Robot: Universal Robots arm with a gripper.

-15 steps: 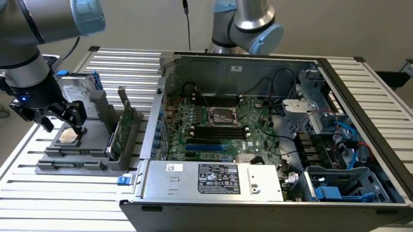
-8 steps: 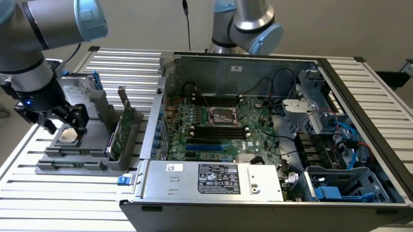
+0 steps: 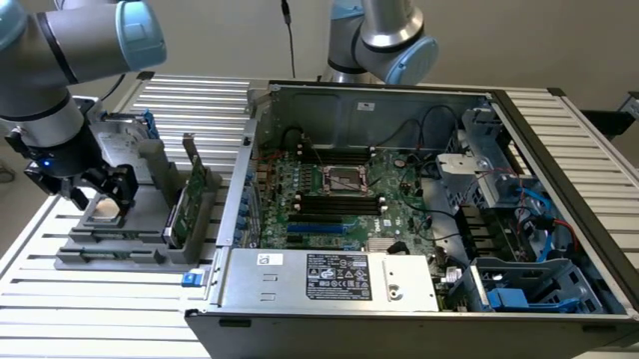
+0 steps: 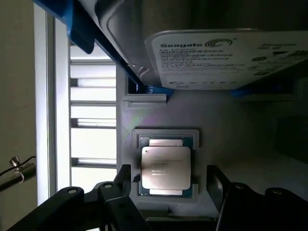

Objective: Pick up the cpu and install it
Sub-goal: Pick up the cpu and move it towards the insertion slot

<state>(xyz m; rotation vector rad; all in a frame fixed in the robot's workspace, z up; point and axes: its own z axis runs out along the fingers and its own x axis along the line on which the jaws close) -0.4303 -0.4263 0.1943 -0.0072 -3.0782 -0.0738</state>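
- The cpu (image 4: pixel 165 166) was a small flat square with a dull silvery top, faint print and pale edges
- It lay flat in a square seat of the grey holder (image 4: pixel 231 130), on the slatted table beside the computer case (image 3: pixel 360 112)
- The wrist view gave the print on the chip and the white label of the hard drive (image 4: pixel 216 55) near it
- The exterior view gave the open case to its right, the socket (image 3: pixel 345 179) on the board, and a green card (image 3: pixel 197 196) standing on edge in the holder
- The arm (image 3: pixel 50 112) reached down at the exterior view's left, the gripper (image 3: pixel 100 196) pointing down just above the chip
- Its black fingers (image 4: pixel 122 175) stood wide apart on either side of the chip, touching nothing
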